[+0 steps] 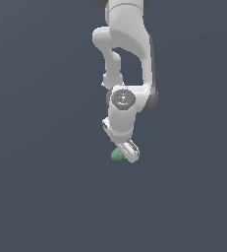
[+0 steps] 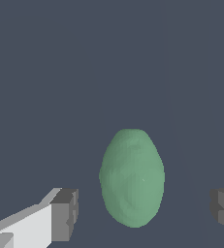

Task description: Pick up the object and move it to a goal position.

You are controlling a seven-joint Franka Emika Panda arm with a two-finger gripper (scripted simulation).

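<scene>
The green egg-shaped object [image 2: 132, 178] lies on the dark grey floor. In the wrist view it sits between my two grey fingertip pads [image 2: 65, 213], with a gap on each side, so neither pad touches it. My gripper [image 2: 142, 210] is open around it. In the exterior view the white arm reaches down and the gripper [image 1: 126, 150] is low over the object [image 1: 117, 155], which shows partly at the exterior view's left of the fingers.
A plain dark grey floor [image 1: 46, 197] lies all around. No goal marker and no other object shows in either view.
</scene>
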